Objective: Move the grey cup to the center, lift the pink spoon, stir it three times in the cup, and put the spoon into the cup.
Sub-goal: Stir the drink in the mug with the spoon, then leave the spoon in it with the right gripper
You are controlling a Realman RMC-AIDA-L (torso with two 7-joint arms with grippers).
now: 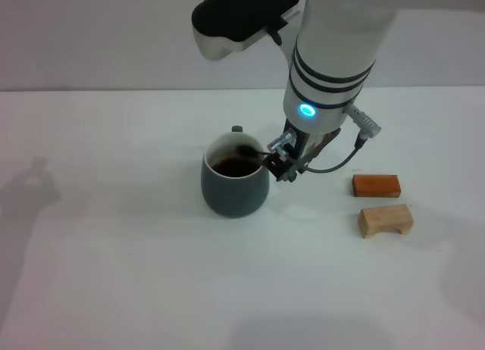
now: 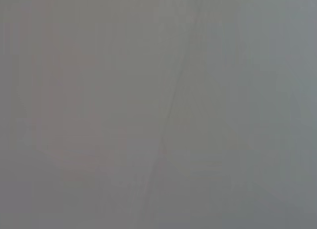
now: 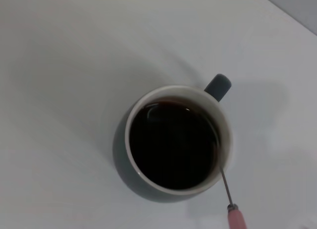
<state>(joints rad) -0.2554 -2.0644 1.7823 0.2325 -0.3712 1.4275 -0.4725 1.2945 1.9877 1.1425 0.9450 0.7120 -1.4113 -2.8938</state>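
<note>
The grey cup [image 1: 235, 189] stands on the white table near its middle, with dark brown liquid inside and its stubby handle pointing away from me. My right gripper [image 1: 282, 162] hangs just right of the cup's rim, shut on the pink spoon [image 1: 256, 150]. The spoon slants down over the rim, its metal bowl above the liquid by the right inner wall. From the right wrist, the cup [image 3: 128, 140] is seen from above, with the spoon's thin neck and pink handle [image 3: 236, 220] leaning on the rim. The left arm is out of view; its wrist view is plain grey.
An orange block [image 1: 375, 185] and a tan wooden block [image 1: 386, 220] lie on the table to the right of the cup, a hand's width from my right gripper. The white tabletop [image 1: 114, 236] spreads left and in front of the cup.
</note>
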